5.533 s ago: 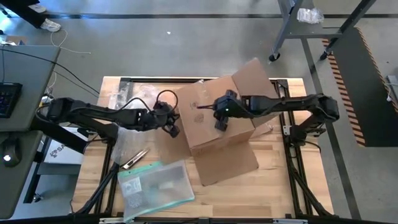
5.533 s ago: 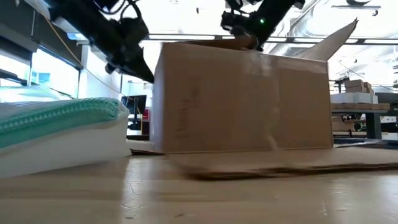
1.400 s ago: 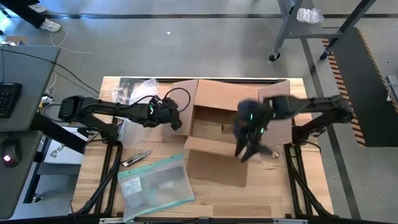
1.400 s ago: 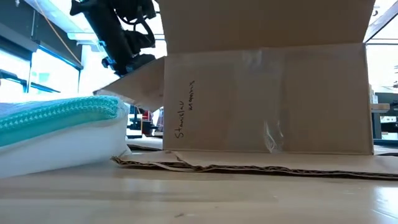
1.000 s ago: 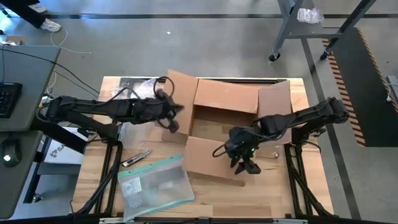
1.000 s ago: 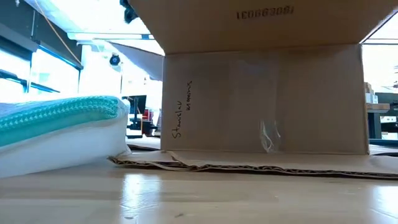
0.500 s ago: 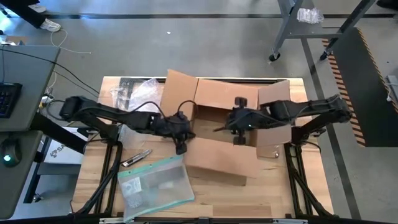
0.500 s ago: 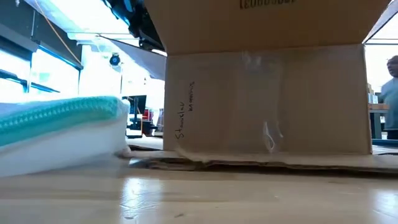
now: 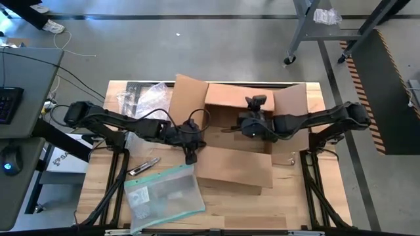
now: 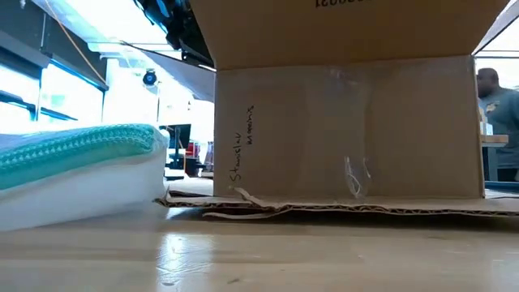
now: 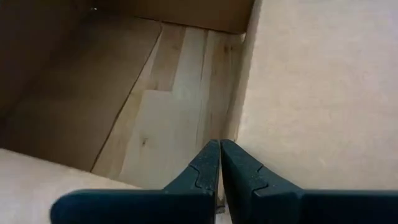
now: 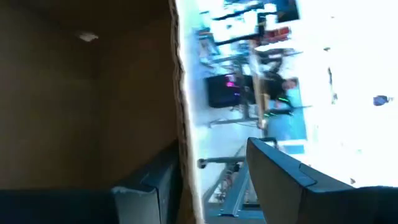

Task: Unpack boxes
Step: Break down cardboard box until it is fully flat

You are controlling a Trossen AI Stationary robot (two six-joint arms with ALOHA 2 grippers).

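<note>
Cardboard box (image 10: 345,130), handwriting unreadable; left tool (image 11: 219,163) closed; right tool (image 12: 211,180) astride its wall.

Grey concrete floor (image 9: 197,46) all round the wooden counter (image 9: 295,203), which sits on a black frame. Off the counter's left edge there's a grey desk (image 9: 26,92) with a keyboard (image 9: 6,105) and cables trailing over the floor. Past the far right corner stand grey metal legs on casters (image 9: 298,36), and a black mat with striped hazard edging (image 9: 384,85) lies further right. From counter height the room behind is very bright, with big windows (image 10: 57,97) on the left and a person (image 10: 499,122) standing at the right.
</note>
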